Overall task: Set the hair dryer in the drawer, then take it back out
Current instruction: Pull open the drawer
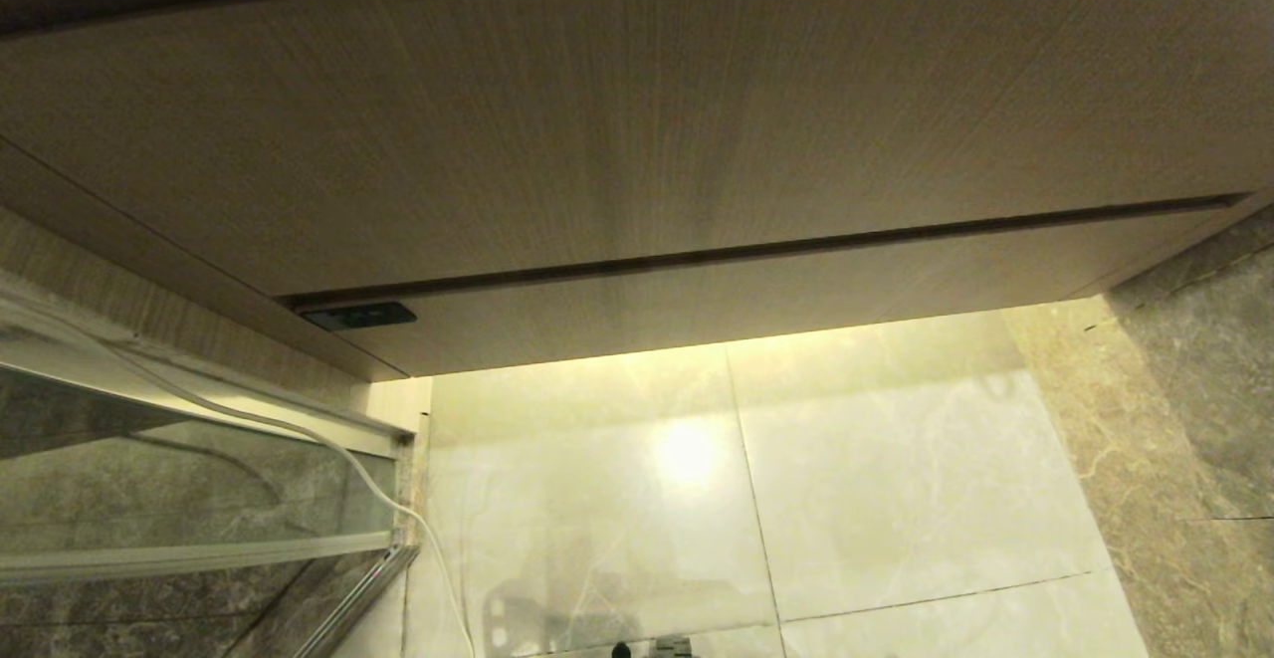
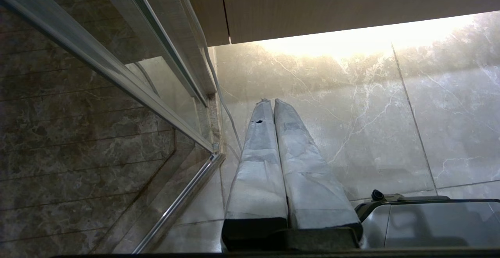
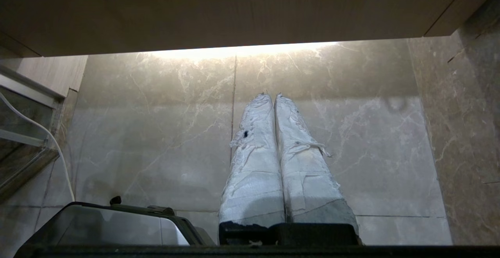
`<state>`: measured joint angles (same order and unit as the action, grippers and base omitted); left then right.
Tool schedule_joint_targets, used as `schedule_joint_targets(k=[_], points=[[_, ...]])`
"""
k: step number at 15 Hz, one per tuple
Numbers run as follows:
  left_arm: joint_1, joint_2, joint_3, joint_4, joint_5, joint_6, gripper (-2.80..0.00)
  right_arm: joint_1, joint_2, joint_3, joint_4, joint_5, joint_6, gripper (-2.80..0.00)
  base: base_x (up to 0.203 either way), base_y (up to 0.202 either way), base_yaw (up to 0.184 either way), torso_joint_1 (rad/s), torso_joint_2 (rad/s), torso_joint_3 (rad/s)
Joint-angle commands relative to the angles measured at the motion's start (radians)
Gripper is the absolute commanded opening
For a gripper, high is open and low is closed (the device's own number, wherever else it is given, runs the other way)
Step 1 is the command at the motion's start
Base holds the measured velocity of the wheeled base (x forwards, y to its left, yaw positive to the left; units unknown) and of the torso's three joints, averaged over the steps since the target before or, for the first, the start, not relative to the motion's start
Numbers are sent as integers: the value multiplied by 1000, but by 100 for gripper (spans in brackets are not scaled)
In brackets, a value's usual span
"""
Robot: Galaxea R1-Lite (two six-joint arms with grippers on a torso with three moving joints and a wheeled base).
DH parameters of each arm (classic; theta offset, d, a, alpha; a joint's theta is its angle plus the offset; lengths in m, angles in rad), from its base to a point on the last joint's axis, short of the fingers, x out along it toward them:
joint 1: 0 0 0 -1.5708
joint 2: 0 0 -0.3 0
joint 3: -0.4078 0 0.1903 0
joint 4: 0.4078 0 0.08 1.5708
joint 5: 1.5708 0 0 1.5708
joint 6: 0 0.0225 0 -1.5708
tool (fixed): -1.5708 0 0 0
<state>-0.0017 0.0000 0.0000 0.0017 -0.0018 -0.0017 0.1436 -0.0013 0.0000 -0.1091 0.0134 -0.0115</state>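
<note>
The drawer (image 1: 796,285) is the low light-brown wood-grain front with a small dark label (image 1: 358,316) at its left end. It sits flush and closed under a taller wood-grain panel (image 1: 617,110). The hair dryer is out of view. Neither arm shows in the head view. My left gripper (image 2: 272,101) hangs low beside the robot, pointing at the floor tiles, its taped fingers (image 2: 258,160) pressed together with nothing between them. My right gripper (image 3: 273,95) hangs the same way, shut and empty, below the cabinet's underside (image 3: 234,12).
A glass shower screen (image 1: 189,484) with a metal frame stands at the left, and a white cable (image 1: 328,444) runs down along it. Pale marble floor (image 1: 896,479) lies under the cabinet. A dark marble wall (image 1: 1194,389) closes the right side. The robot's base (image 2: 429,223) is near the grippers.
</note>
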Motion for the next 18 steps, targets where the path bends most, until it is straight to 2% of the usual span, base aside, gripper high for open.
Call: schedule_joint_targets(k=[1, 10, 11, 12, 14, 18], points=[[0, 0, 0, 0, 0, 0, -280, 1, -39, 40, -1, 0, -1, -280, 0, 0, 0, 0, 0, 0], [0, 0, 0, 0, 0, 0, -280, 1, -39, 36, -6, -3, -9, -280, 0, 0, 0, 0, 0, 0], [0, 0, 0, 0, 0, 0, -280, 1, -39, 2, 6, -4, -10, -280, 0, 0, 0, 0, 0, 0], [0, 0, 0, 0, 0, 0, -280, 1, -39, -70, 36, -11, -10, -280, 0, 0, 0, 0, 0, 0], [0, 0, 0, 0, 0, 0, -280, 0, -38, -340, 203, -19, -7, -280, 0, 0, 0, 0, 0, 0], [0, 0, 2, 0, 0, 0, -280, 0, 113, -956, 686, 31, 16, -280, 0, 0, 0, 0, 0, 0]])
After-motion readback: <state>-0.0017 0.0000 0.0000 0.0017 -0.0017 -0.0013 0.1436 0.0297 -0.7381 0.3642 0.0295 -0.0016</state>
